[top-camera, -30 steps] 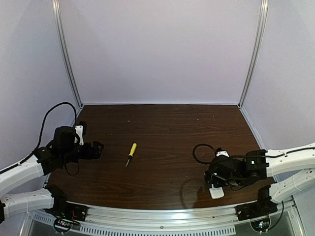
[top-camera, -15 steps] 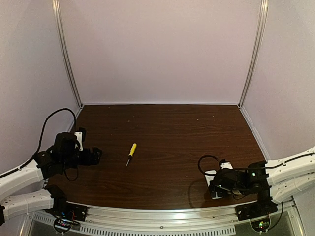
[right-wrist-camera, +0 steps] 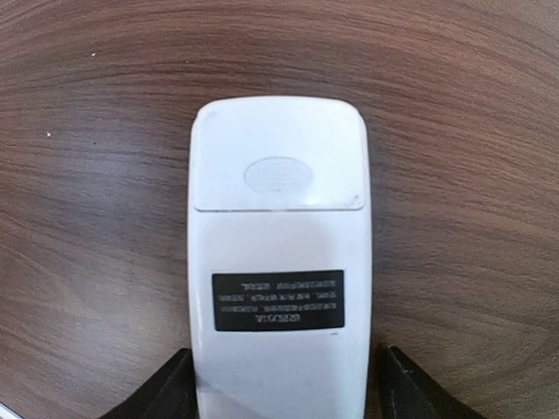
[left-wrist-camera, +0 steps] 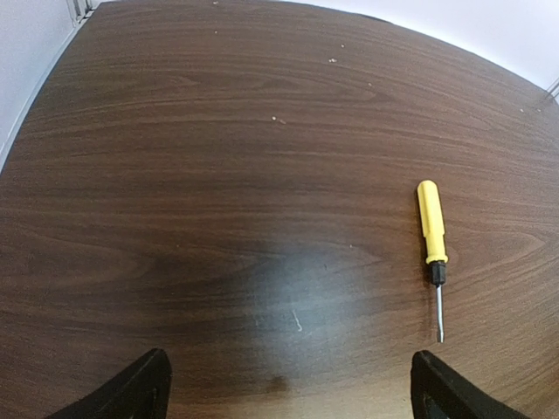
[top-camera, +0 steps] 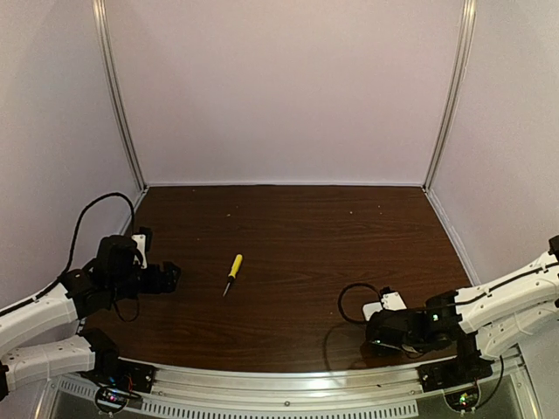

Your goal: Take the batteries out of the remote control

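The remote control [right-wrist-camera: 278,262] lies back side up on the table, a white bar with a black label. Its battery cover [right-wrist-camera: 278,157], with an oval thumb mark, is shut at the far end. The batteries are hidden. My right gripper [right-wrist-camera: 284,393] is low over the remote, its open jaws standing either side of the near end with a thin gap on the right. In the top view the right gripper [top-camera: 383,332] partly hides the remote. My left gripper [left-wrist-camera: 288,397] is open and empty above bare table at the left [top-camera: 170,275].
A yellow-handled screwdriver [top-camera: 232,272] lies left of the table's middle; it also shows in the left wrist view [left-wrist-camera: 431,236], ahead and right of the left fingers. The table's near edge rail [top-camera: 288,384] is close behind the right gripper. Walls enclose the table.
My right arm has come down over the remote, which showed white beside it a second ago and is now partly covered in the top view. My left arm drew back slightly, then stayed still.
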Controlling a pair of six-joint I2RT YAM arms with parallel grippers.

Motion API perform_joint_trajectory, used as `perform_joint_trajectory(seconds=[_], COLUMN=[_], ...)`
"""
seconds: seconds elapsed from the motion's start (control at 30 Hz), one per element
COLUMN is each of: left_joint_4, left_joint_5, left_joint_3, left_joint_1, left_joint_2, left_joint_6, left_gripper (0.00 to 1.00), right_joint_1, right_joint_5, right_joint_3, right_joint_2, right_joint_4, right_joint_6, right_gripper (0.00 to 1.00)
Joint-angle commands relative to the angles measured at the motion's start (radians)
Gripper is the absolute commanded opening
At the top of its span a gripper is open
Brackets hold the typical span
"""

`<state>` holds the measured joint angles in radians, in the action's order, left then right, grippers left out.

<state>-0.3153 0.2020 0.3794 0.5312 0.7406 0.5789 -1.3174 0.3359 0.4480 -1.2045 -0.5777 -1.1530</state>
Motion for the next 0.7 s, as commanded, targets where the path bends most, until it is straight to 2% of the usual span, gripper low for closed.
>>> perform_joint_trajectory(seconds=[0.0, 0.23, 0.4, 0.57, 0.67], left_joint_4=[0.02, 0.022, 0.036, 0.11, 0.155], left_joint_5=[0.015, 0.019, 0.013, -0.15, -0.199], left_joint_3=[-0.016, -0.017, -0.016, 0.004, 0.017], left_joint_1=[0.004, 0.004, 0.004, 0.004, 0.004], left_joint_2=[0.005, 0.011, 0.017, 0.039, 0.059], left_joint_6=[0.012, 0.013, 0.005, -0.027, -0.041], left_gripper=[0.97, 0.97, 0.97, 0.97, 0.97], right_joint_1=[-0.025, -0.027, -0.026, -0.026, -0.026], right_joint_5=[-0.051, -0.022, 0.046, 0.136, 0.209], right_joint_3=[0.008, 0.021, 0.065, 0.138, 0.21], right_joint_2=[-0.049, -0.041, -0.003, 0.012, -0.012], right_joint_4=[0.011, 0.032, 0.038, 0.115, 0.151], right_joint_6=[-0.023, 0.012, 0.077, 0.244, 0.365], right_gripper=[0.66, 0.44, 0.41, 0.39, 0.36])
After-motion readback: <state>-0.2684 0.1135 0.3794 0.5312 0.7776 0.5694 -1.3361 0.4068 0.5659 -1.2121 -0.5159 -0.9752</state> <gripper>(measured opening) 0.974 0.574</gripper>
